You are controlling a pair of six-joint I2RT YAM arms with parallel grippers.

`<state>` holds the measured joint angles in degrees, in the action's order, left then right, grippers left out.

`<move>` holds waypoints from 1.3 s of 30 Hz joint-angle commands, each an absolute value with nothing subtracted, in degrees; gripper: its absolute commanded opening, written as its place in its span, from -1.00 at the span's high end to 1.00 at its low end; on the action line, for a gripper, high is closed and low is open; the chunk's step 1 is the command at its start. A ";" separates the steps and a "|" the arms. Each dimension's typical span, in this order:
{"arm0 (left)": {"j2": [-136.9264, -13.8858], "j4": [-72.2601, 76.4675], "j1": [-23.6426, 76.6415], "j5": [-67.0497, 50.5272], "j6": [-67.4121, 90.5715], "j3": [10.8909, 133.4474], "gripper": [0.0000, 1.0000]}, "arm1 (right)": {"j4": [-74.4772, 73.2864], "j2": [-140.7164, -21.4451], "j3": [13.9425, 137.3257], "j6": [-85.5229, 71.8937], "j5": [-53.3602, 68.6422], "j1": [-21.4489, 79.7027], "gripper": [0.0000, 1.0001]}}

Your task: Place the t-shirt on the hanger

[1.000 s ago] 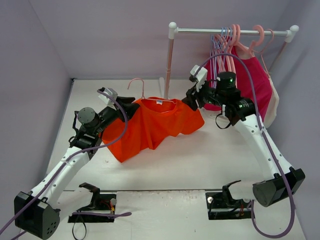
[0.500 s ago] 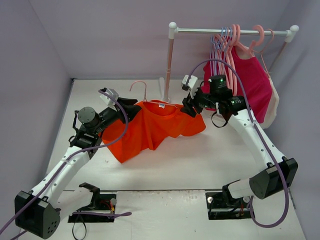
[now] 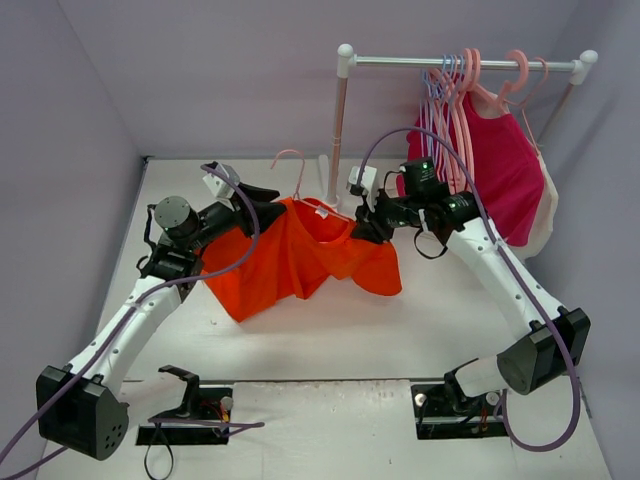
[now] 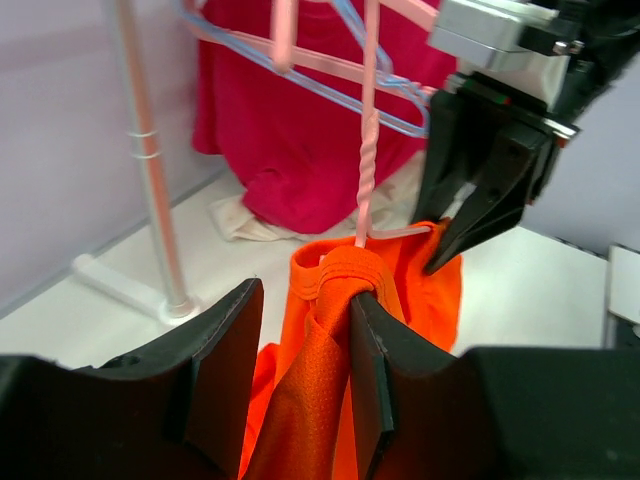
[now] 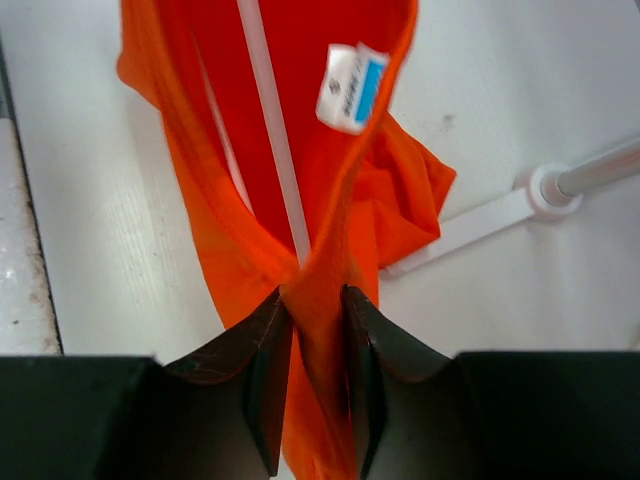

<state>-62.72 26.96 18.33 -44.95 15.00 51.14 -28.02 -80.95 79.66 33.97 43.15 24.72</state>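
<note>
1. Currently we log the t-shirt: hanger inside its neck, held over the counter.
2. Left jaws: clamped on its collar.
3. Right jaws: pinching its cloth.

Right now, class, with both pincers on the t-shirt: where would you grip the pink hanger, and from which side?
Best grip the hanger by the stem under its hook, coming from above. Only hook and stem stand clear of the neck of the t-shirt; its bar lies inside the cloth, and the left pincer and right pincer hold the collar's sides.
</note>
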 commanded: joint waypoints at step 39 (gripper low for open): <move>-62.58 1.35 11.08 -39.94 -2.43 71.26 -0.34 | -24.70 -77.26 90.70 25.93 47.46 26.10 1.00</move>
<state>-63.96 9.22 12.05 -48.34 6.14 65.73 -27.66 -79.05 87.46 27.44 47.27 26.61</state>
